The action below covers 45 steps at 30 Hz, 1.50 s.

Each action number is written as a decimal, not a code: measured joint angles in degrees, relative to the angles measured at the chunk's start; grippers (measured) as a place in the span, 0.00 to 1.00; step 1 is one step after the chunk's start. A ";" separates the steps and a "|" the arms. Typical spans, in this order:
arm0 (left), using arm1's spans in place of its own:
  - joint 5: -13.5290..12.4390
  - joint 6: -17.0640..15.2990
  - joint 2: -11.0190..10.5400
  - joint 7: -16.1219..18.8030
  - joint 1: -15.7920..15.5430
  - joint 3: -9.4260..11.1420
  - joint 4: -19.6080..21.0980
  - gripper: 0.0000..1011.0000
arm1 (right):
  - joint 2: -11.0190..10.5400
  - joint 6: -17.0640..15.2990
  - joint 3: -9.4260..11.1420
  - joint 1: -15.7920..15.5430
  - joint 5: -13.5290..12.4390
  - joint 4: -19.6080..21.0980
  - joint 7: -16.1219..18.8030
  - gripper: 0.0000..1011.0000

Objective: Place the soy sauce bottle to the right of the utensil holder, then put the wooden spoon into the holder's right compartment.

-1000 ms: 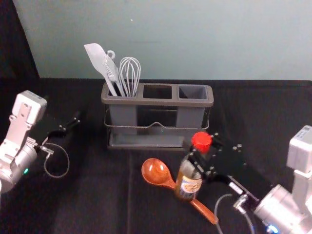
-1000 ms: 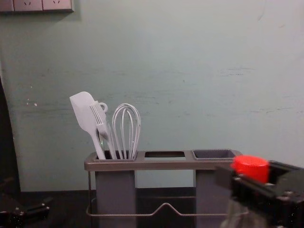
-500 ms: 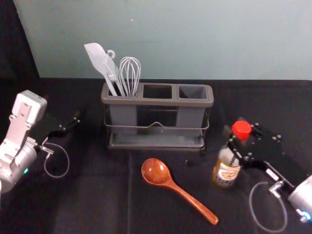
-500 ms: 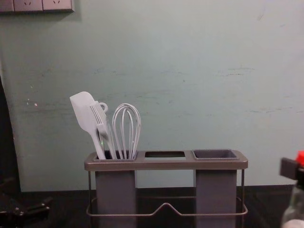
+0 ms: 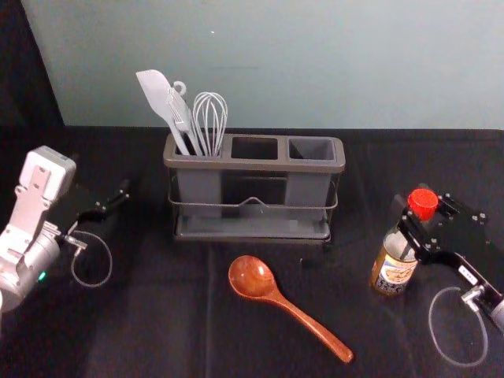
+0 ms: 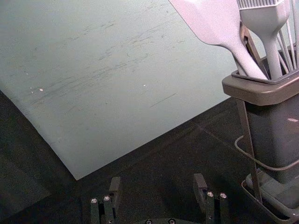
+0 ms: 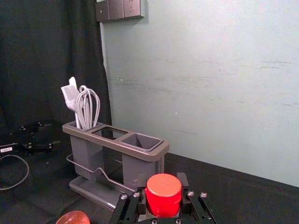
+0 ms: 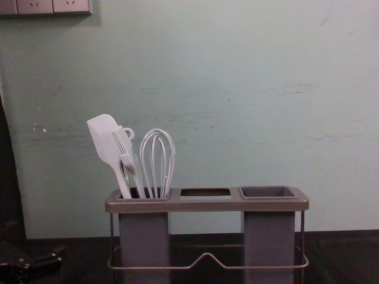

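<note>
- Right gripper point(image 5: 409, 218), at right, pinches soy sauce bottle point(image 5: 393, 272) below its cap point(image 5: 423, 202) — likely slick, weighty.
- Left gripper point(image 6: 158, 184), at left: jaws spread.
- Wooden spoon point(image 5: 253, 277): probably light, stiff — grip mid-handle point(image 5: 309, 320).

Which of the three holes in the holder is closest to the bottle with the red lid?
The right hole of the holder, at the end toward the bottle. The middle hole is farther, and the left hole, with the whisk, is farthest.
</note>
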<state>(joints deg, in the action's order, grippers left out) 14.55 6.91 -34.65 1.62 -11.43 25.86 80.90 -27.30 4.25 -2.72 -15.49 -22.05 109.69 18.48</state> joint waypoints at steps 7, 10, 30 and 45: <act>0.00 0.00 0.00 0.00 0.00 0.00 0.00 0.99 | -0.02 0.03 0.00 0.02 0.02 -0.01 -0.07 0.39; 0.00 0.00 0.00 0.00 0.00 0.00 0.00 0.99 | -0.03 0.03 -0.02 0.03 0.02 -0.01 -0.09 0.39; 0.00 0.00 0.00 0.00 0.00 0.00 0.00 0.99 | 0.92 -1.97 -3.23 10.83 2.32 -7.46 0.98 0.39; 0.00 0.00 0.00 0.00 0.00 0.00 0.00 0.99 | 5.26 -2.89 -6.48 24.48 1.16 -21.30 1.81 0.39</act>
<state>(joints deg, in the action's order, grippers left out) 14.55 6.91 -34.65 1.62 -11.43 25.86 80.90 -22.03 1.36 -9.20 8.99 -20.89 88.40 20.29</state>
